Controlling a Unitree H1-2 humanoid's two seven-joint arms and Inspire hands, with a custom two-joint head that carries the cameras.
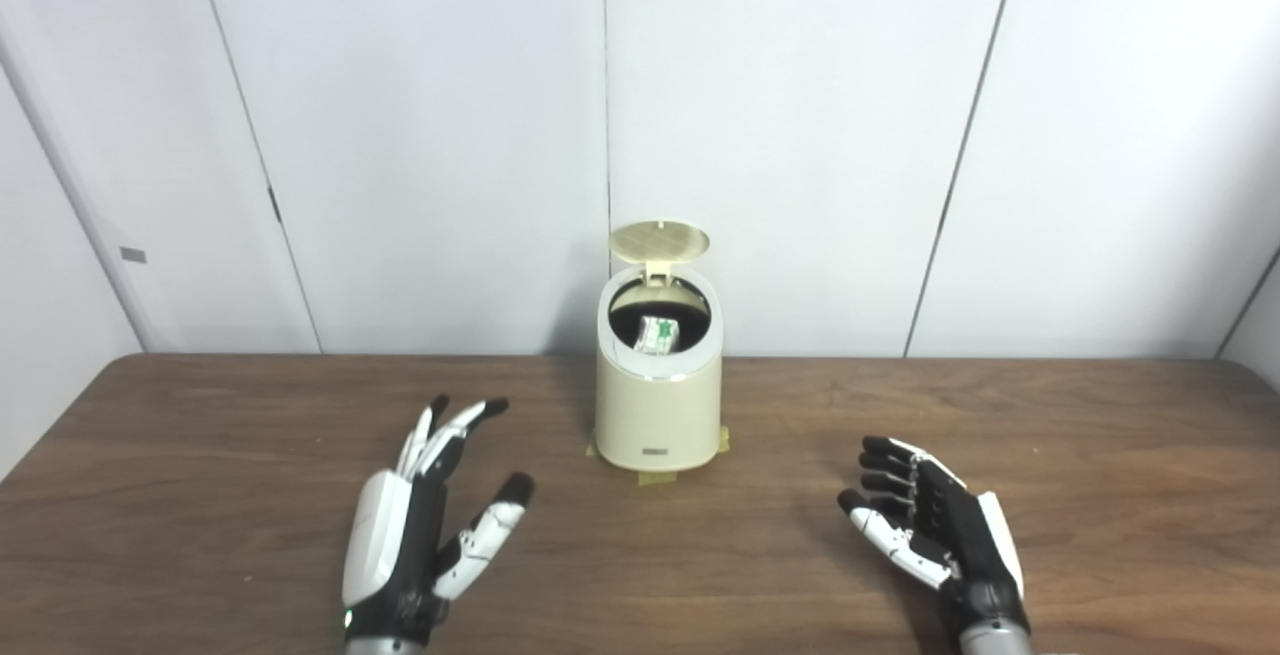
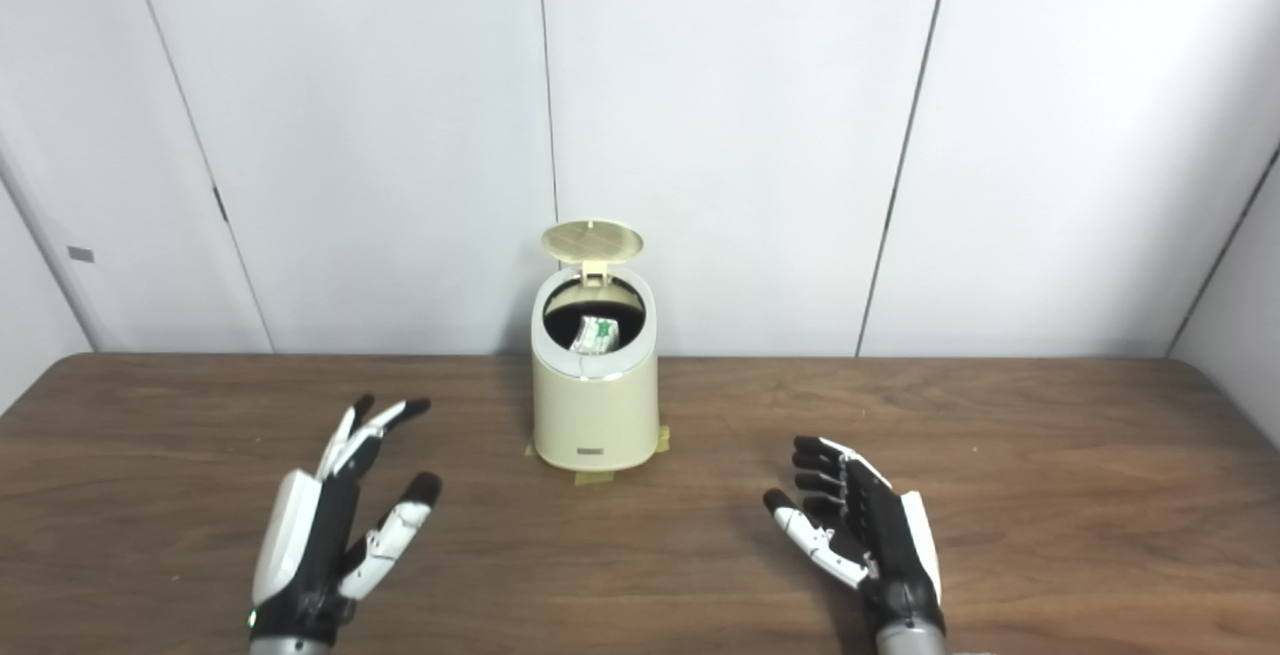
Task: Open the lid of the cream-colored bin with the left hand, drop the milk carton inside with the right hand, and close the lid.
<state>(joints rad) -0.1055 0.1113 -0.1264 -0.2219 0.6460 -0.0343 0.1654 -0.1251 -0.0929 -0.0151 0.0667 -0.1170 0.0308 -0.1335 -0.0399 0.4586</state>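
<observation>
Lid (image 1: 659,241) up, milk carton (image 1: 659,335) already inside cream-colored bin (image 1: 657,415). Left hand (image 1: 420,525) spread and right hand (image 1: 925,525) part shut, both empty, above tabletop (image 1: 200,455). Only lid closing remains.

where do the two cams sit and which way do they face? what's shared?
Left eye view: on the head, facing forward and down at the table and open bin; left hand and right hand show.
Right eye view: beside it, same aim; the bin sits further left in frame.
Shared: raised lid, milk carton inside, left hand open, right hand part shut.
</observation>
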